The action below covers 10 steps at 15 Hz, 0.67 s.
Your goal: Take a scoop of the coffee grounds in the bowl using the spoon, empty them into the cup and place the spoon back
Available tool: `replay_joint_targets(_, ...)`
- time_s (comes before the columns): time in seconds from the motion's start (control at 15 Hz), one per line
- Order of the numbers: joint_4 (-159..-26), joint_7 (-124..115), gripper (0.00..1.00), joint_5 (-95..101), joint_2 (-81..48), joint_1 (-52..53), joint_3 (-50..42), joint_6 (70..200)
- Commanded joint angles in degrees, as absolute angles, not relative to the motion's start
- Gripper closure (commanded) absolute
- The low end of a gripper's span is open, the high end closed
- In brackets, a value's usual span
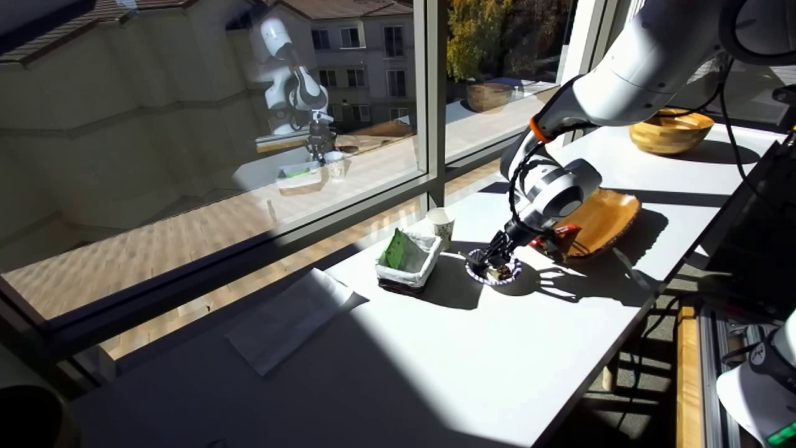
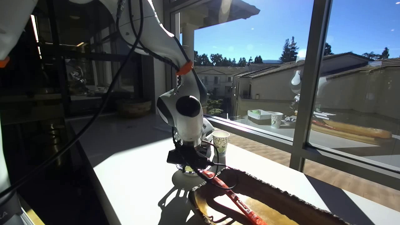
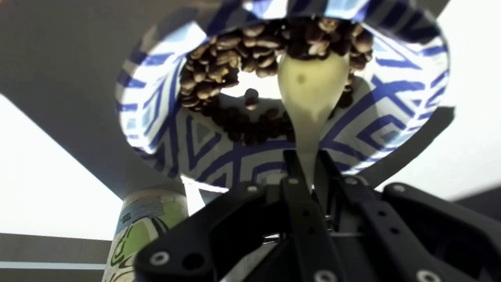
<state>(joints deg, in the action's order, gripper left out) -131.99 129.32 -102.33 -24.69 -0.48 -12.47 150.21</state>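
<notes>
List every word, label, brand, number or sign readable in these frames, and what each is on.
"A", perhaps "KA", cut off: on the dark robot part at an exterior view's left edge.
Red strip: white lettering, too blurred to read.
Round mark on the white robot part at an exterior view's right edge: too small to read.
Cup: printed pattern, no letters I can make out.

The spoon (image 3: 312,84) looks like smooth plastic; the coffee beans (image 3: 215,70) have a faint sheen, the bowl (image 3: 375,102) is glossy. The gripper (image 3: 307,155) has 2 matt fingers (image 3: 291,166) and shiny metal screws (image 3: 159,257). The cup (image 2: 222,142) seems printed paper. 2 pieces are glossy wood: the nearer tray (image 1: 606,218), with a rough, bark-like rim, and the far wooden bowl (image 1: 662,140). At left in an exterior view, the sheet (image 1: 289,320) looks matt, paper or cloth unclear.
</notes>
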Motion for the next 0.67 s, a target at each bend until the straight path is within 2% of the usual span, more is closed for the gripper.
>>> replay_joint_targets(0.0, -133.1, 123.0, 0.97, -96.4, -24.4, -0.4, -11.6, 153.8)
replay_joint_targets(0.6, -133.3, 107.8, 0.97, -82.3, -24.2, 1.6, -12.7, 155.5)
